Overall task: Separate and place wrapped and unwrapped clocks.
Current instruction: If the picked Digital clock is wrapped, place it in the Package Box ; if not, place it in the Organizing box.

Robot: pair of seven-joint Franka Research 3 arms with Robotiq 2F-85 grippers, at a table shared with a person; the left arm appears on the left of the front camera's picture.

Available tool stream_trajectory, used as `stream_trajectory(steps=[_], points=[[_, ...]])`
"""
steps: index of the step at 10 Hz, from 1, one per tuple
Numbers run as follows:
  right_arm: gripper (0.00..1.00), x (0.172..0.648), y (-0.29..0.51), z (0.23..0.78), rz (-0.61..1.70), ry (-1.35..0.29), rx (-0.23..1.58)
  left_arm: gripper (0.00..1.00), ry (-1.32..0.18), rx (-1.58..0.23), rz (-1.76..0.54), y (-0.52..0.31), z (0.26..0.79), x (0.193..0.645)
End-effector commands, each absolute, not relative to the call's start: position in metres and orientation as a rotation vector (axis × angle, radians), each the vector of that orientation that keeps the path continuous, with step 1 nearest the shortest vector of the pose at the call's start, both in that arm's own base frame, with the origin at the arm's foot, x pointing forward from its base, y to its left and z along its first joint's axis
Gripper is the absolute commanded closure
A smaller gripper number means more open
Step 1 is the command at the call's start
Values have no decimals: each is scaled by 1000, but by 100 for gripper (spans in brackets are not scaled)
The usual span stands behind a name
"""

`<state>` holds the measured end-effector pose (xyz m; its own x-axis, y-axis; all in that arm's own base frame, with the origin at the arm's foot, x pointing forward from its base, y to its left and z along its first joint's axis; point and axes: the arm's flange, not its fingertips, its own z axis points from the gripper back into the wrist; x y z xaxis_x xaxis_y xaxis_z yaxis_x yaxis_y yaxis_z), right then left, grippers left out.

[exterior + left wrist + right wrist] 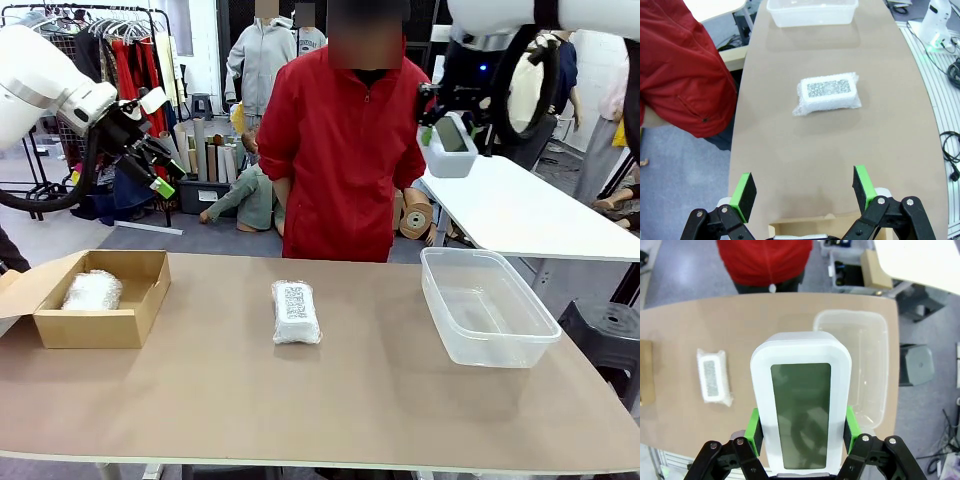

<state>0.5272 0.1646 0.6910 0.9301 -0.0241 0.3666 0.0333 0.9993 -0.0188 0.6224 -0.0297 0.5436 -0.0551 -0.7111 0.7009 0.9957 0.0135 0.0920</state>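
Note:
A bubble-wrapped clock with a dark printed label lies at the middle of the table, also seen as the wrapped clock and the wrapped clock. Another wrapped clock rests inside the cardboard box at the left. My right gripper is shut on the bare white clock with a grey-green screen, held high above the clear plastic bin; in the front view the bare clock hangs in the right gripper. My left gripper is raised above the box, open and holding nothing, the open left gripper looking down on the table.
A person in a red jacket stands at the far edge of the table. The clear bin has nothing in it. A white table stands behind at the right. Bare tabletop lies around the middle clock and along the near edge.

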Motion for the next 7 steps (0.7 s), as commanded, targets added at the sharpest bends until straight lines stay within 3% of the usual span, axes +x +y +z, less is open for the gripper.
stream_trajectory(steps=[1, 7], points=[[100, 518, 134, 677, -69, -402, -21, 0, -685, -537, -1503, -29, 545, 622], [100, 511, 83, 664, -189, -389, -6, 0, -685, -537, -1503, -29, 545, 622]])
